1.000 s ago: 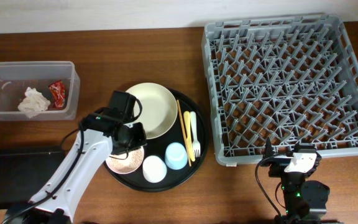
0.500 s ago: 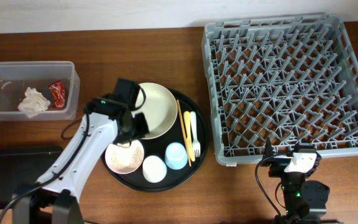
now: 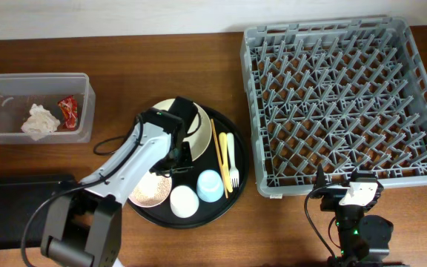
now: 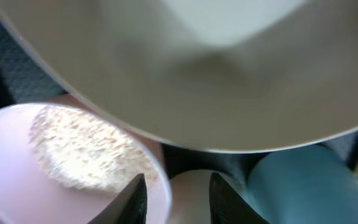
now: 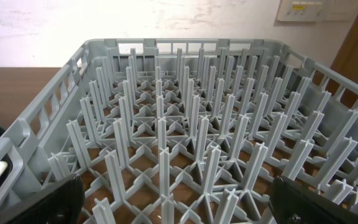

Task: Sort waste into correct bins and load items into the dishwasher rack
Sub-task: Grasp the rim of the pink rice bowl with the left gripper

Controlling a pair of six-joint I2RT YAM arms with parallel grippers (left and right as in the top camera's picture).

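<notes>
The left gripper had its jaws a little apart with nothing between them, poised low over the middle of the round black tray, just where the large cream bowl overhung the small pink bowl and the white cup. The pink bowl, at the front-left of the tray, held the rice grains; the light-blue cup stood at the tray's front beside the white one. The step in hand looked like picking a dish off the tray, though whether the pink bowl or the cream one I could not tell. If the pink bowl, the next move called for closing on its rim, lifting it level and tipping the grains into the shallow black bin, front-left of the tray. The paper wad and red wrapper lay in the clear tub, left of the tray. The left arm slanted up from the tray's front-left, wrist bent down over it. The right gripper hung spread wide and empty, right of the tray, facing the bare dishwasher rack
</notes>
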